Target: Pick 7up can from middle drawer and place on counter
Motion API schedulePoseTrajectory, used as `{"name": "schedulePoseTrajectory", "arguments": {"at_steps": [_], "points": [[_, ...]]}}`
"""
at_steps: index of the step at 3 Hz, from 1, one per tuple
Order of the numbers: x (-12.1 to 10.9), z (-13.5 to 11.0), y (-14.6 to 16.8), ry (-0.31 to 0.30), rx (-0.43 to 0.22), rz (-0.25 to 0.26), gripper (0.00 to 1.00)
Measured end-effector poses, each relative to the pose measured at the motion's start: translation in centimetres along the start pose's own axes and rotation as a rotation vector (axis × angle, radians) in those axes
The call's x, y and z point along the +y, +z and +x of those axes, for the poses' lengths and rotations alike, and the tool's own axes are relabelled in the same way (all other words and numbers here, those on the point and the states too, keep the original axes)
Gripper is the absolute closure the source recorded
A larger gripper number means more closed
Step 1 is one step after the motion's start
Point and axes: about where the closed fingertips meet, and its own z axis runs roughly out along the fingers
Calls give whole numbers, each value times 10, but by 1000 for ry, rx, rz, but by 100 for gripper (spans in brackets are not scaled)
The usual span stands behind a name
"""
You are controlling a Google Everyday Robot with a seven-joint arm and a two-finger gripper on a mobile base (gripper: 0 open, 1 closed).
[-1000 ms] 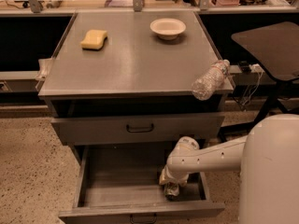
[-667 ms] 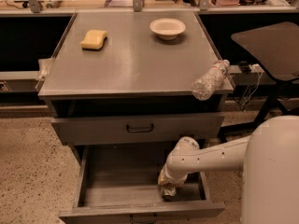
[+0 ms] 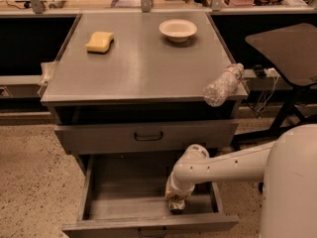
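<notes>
Metal glints low in the right front part of the middle drawer (image 3: 124, 197), and that small shiny patch is all that shows of the 7up can (image 3: 177, 207). It sits on the grey drawer floor, close to the front wall and nearer the right side than the left. The gripper (image 3: 175, 200) is directly over it, pointing down from the end of the white arm (image 3: 223, 165), so the can lies straight below the gripper, not off to either side. Whether the gripper is open or has closed on the can cannot be told, because the wrist hides the meeting point. The can's long axis cannot be read with certainty either; the little that shows suggests it stands upright. No lettering, logo or green label can be made out on it from here.

With only one arm there is no choice of side. The coming move, as I judge it, turns on that vertical line: secure the can, then lift straight up clear of the drawer's front wall.

Just above, the upper drawer (image 3: 146, 135) is shut, its dark handle centred. On the counter (image 3: 138, 68) a clear water bottle (image 3: 223, 85) lies on its side at the right front corner, overhanging the edge; its label is unreadable. A yellow sponge (image 3: 99, 41) and a pale bowl (image 3: 178, 29) sit further back, leaving bare metal between them.
</notes>
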Motion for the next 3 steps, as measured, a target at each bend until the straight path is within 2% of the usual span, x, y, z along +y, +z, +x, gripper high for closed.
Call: {"name": "schedulePoseTrajectory", "arguments": {"at_steps": [1,2,3], "points": [[-40,-7,-36,-52,0,30,90],[-91,-13,-82,-127,26,8,100],[-150,-23,-144,-177,25,-1,100]]}}
